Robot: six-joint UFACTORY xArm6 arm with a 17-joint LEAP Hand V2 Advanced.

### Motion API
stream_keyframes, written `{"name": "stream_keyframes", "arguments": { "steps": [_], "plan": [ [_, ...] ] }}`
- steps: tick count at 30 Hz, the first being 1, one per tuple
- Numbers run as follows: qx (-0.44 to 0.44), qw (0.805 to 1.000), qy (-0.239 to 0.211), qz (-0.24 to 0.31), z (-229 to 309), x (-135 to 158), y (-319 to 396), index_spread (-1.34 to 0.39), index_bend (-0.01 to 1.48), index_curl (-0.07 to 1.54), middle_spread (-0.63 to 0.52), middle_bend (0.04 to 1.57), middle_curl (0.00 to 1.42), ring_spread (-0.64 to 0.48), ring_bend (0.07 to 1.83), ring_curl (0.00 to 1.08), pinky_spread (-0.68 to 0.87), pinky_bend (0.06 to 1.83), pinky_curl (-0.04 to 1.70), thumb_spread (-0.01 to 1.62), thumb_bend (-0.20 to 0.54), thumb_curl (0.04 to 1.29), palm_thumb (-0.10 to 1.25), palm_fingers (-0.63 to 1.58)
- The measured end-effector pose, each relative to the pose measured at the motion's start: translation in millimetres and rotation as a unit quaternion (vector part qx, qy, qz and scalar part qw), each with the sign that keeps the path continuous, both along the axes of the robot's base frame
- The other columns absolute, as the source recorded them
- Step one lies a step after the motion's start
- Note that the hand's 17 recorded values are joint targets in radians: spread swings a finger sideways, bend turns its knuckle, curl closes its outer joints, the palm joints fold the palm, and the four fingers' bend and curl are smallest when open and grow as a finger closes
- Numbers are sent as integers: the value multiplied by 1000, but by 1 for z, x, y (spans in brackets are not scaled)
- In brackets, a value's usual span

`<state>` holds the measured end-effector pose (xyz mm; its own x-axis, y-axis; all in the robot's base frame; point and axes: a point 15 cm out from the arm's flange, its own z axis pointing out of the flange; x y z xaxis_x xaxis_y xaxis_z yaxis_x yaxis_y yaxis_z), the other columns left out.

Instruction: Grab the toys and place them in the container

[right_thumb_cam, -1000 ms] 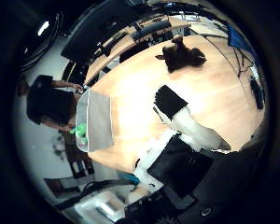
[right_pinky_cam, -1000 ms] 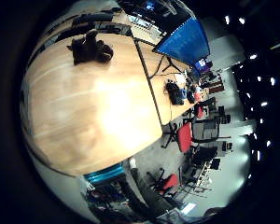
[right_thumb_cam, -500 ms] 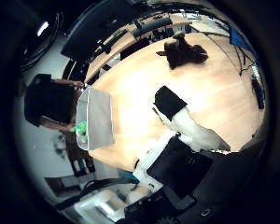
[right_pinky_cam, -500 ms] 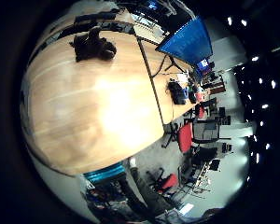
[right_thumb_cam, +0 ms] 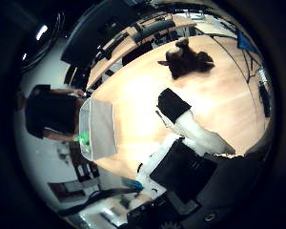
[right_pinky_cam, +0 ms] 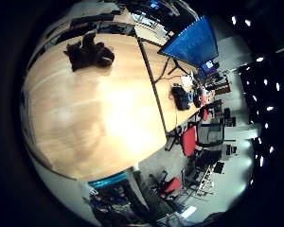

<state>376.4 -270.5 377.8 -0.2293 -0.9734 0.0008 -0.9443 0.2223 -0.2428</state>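
Note:
A dark brown plush toy (right_pinky_cam: 89,53) lies on the light wooden table (right_pinky_cam: 94,123), far from my palm; the same toy shows in the thumb side view. A pale grey rectangular container (right_thumb_cam: 99,130) stands near the table's edge, with something green (right_thumb_cam: 84,139) at its side. My hand (right_thumb_cam: 190,131) hangs high above the table between the toy and the container. One white finger with a black pad (right_thumb_cam: 173,104) reaches out straight and holds nothing.
A person in a dark top (right_thumb_cam: 50,114) is beside the container at the table's edge. A second table (right_pinky_cam: 173,82) with a blue monitor (right_pinky_cam: 191,40) and small gear adjoins this one. Red and black chairs (right_pinky_cam: 199,139) stand on the floor beyond.
The whole picture has shifted a little in both views, so the camera has moved; the toy now sits nearer the middle of the views. The toy and the container have not moved on the table.

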Motion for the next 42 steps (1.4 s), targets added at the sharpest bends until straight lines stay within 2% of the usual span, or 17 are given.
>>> {"name": "stream_keyframes", "arguments": {
  "steps": [12, 17, 28, 42],
  "plan": [
    [20, 1000, 2, 10, -21, 100, -31, -507, 183, 340, -217, 288, 373, -186, 617, 169, 226, 567, 54, 1052, -28, 284, 443, 478],
    [34, 999, 21, 19, -48, 130, -36, -508, 182, 343, -212, 278, 372, -177, 613, 168, 230, 576, 49, 1044, -27, 283, 438, 472],
    [54, 996, 54, 44, -112, 159, -12, -505, 178, 344, -210, 274, 374, -166, 609, 169, 231, 586, 45, 1015, -31, 283, 418, 462],
    [49, 997, 49, 33, -172, 183, -30, -483, 175, 337, -189, 262, 375, -153, 603, 175, 245, 604, 47, 982, -30, 288, 399, 419]
  ]
}}
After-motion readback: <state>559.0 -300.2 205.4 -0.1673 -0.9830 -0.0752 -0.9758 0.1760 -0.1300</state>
